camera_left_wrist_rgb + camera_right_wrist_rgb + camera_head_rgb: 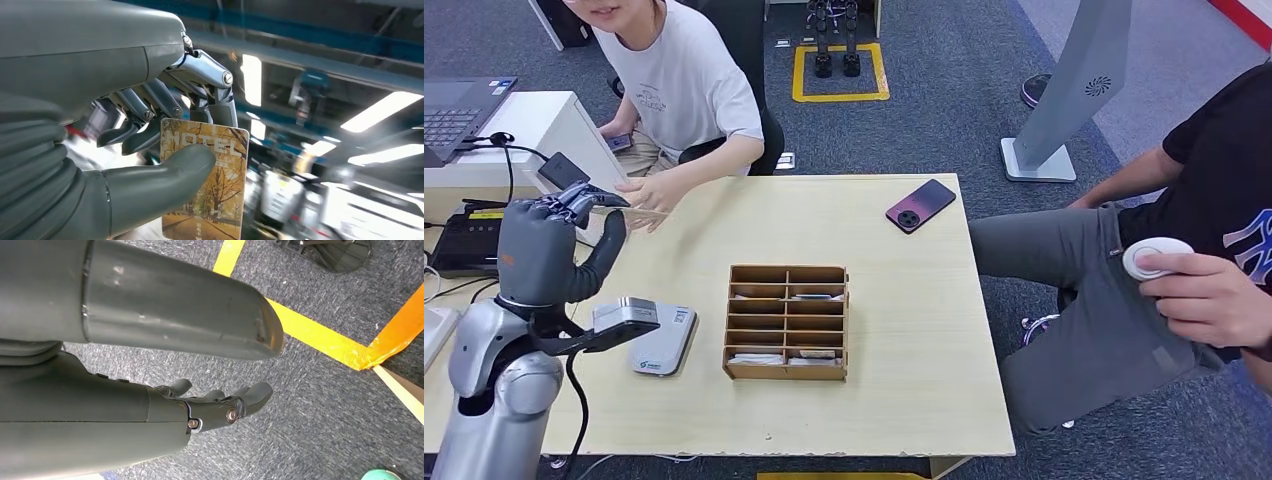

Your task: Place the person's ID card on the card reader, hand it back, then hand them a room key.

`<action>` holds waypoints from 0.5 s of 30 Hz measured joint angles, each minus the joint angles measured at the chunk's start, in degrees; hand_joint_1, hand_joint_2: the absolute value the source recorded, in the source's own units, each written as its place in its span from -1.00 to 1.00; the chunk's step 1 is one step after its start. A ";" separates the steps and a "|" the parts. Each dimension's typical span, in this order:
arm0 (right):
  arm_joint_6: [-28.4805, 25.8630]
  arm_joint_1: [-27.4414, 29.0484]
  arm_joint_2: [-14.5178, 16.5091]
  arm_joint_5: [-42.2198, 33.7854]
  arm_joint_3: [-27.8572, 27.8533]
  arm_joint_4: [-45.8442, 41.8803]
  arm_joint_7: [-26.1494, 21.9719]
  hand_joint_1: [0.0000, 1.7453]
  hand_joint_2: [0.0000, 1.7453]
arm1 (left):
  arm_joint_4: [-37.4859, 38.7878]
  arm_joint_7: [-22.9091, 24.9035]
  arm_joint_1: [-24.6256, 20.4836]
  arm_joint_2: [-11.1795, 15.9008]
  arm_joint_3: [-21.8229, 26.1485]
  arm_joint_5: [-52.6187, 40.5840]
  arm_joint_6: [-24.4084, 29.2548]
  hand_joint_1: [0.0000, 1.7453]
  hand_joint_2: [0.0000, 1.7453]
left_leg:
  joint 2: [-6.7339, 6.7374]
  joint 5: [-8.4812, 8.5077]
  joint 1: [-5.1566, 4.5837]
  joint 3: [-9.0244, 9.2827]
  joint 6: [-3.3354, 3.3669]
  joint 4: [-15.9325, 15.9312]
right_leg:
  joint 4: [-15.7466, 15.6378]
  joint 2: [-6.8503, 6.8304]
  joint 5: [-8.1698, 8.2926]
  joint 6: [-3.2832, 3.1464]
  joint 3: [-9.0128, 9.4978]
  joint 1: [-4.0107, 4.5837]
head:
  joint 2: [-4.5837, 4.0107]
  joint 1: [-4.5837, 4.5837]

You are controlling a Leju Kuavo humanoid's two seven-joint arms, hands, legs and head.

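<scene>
My left hand (552,243) is raised over the table's left side and pinches a room key card (210,185) between thumb and fingers. The card is printed "HOTEL" over a picture of autumn trees. The seated person's hand (650,192) is stretched out just beyond my fingers, close to the card. The white card reader (662,341) lies on the table below my left arm. My right hand (220,405) hangs over grey carpet with its fingers loosely extended and nothing in it.
A wooden compartment box (786,322) with cards in it stands mid-table. A maroon phone (920,205) lies at the far edge. A laptop (459,110) and a black device (469,240) sit left. A second person (1184,260) sits right, holding a white button.
</scene>
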 joint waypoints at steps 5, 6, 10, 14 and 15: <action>0.22 -0.11 0.00 0.00 0.01 0.00 -0.06 -1.00 -1.00 | 3.72 6.68 -0.64 -0.13 1.24 -14.44 4.18 1.00 1.00 | 0.00 0.00 -0.01 0.00 0.00 0.00 | -0.01 0.00 0.00 0.01 0.00 -0.01 | 0.00 -0.01; 0.23 -0.15 0.01 0.00 0.01 0.00 -0.10 -1.00 -1.00 | 4.96 7.72 -0.93 -0.22 1.46 -15.93 4.62 1.00 1.00 | 0.00 0.00 -0.01 0.01 0.00 0.01 | -0.01 0.00 0.00 0.01 0.00 -0.01 | 0.00 0.00; 0.23 -0.32 0.01 0.00 0.02 0.00 -0.51 -1.00 -1.00 | 10.62 10.45 -2.22 -0.68 2.81 -19.16 5.10 1.00 1.00 | 0.02 0.00 0.00 0.02 0.00 0.01 | -0.01 0.01 0.02 -0.01 0.00 0.00 | 0.00 0.00; 0.21 -0.44 0.02 0.00 0.13 0.00 -0.80 -1.00 -1.00 | 15.59 11.79 -3.22 -1.03 4.44 -22.27 5.87 1.00 1.00 | 0.03 0.01 0.01 0.02 0.00 0.01 | -0.01 0.02 0.02 -0.01 -0.01 0.00 | 0.00 0.00; 0.20 -0.46 0.02 0.00 0.19 0.00 -0.81 -1.00 -1.00 | 16.85 11.93 -3.41 -1.11 4.88 -22.94 6.20 1.00 1.00 | 0.03 0.01 0.01 0.02 0.00 0.01 | -0.01 0.02 0.02 -0.01 -0.01 0.00 | 0.00 0.00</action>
